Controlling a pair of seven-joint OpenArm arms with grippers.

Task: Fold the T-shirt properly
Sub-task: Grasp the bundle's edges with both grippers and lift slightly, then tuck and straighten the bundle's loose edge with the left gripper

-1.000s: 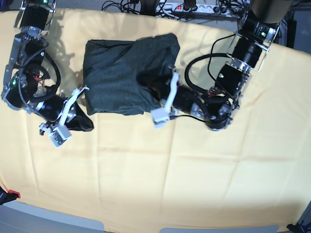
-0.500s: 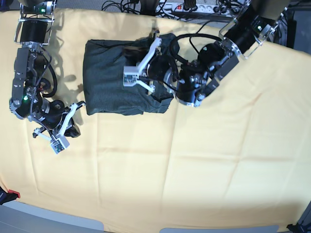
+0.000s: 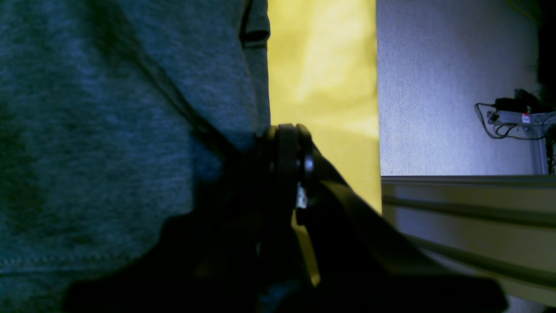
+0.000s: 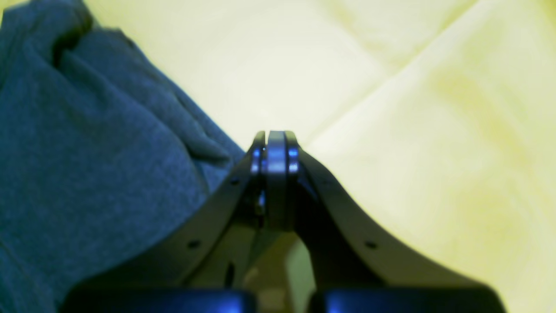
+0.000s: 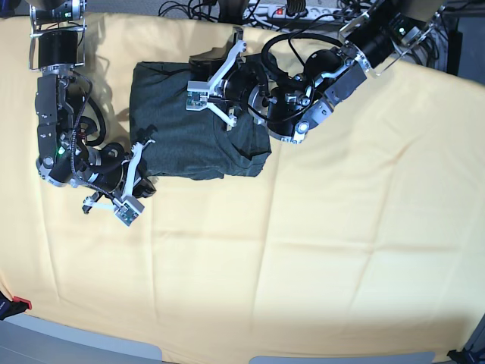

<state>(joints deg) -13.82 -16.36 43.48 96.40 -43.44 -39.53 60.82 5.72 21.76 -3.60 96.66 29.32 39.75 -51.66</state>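
Base view, read left to right. At 9 o'clock, the right hand sits at the lower left corner of the T-shirt; its fingers are pressed together with no cloth between them, as the right wrist view confirms. At 11 o'clock lies the T-shirt, already gathered into a compact, roughly rectangular packet on the worktop. At 12 o'clock, the left hand lies over the packet's upper right part, fingers likewise pressed together; the left wrist view shows them alongside the fabric, and whether they pinch a fold cannot be told.

Progress: the main folds appear done. The packet's right edge is still rumpled and its lower right corner juts out, so squaring and smoothing probably remain.

Surface and room: a creased yellow cloth covers the worktop. Cables and a power strip run along the far edge at 12 o'clock; a pale wall and a metal rail lie beyond.
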